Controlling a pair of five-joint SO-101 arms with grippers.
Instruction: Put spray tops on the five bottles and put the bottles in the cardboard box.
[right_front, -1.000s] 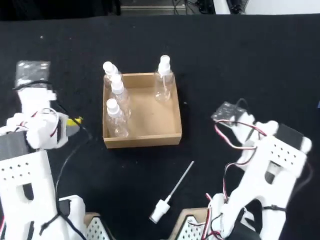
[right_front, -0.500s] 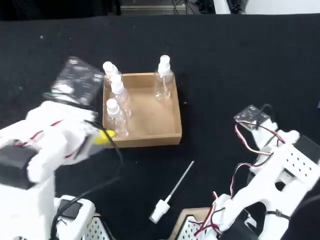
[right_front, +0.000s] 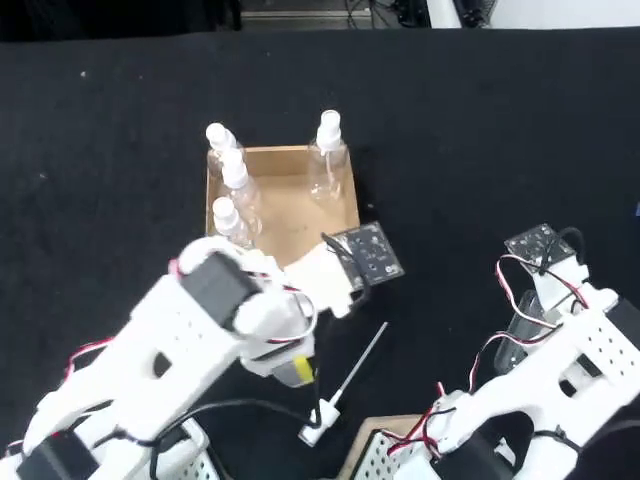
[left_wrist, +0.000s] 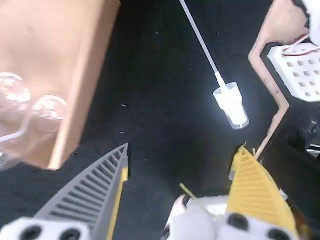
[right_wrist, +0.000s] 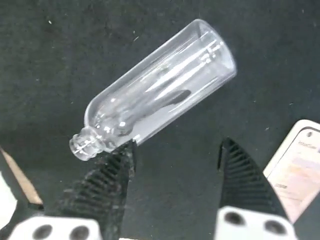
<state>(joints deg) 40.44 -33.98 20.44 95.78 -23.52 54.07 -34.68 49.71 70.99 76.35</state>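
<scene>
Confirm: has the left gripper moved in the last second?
Yes. The left gripper swung from the cardboard box's left side to its near side, over the loose spray top.

Three bottles (right_front: 235, 180) line the cardboard box's (right_front: 300, 205) left wall, a fourth (right_front: 328, 160) its back right corner; a spray top (left_wrist: 229, 102) lies before it.

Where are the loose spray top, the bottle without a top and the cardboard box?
loose spray top (left_wrist: 231, 104): left wrist view, on its white head.
bottle without a top (right_wrist: 155, 107): right wrist view, middle of its clear body.
cardboard box (right_front: 292, 200): high view, on its bare floor.
</scene>
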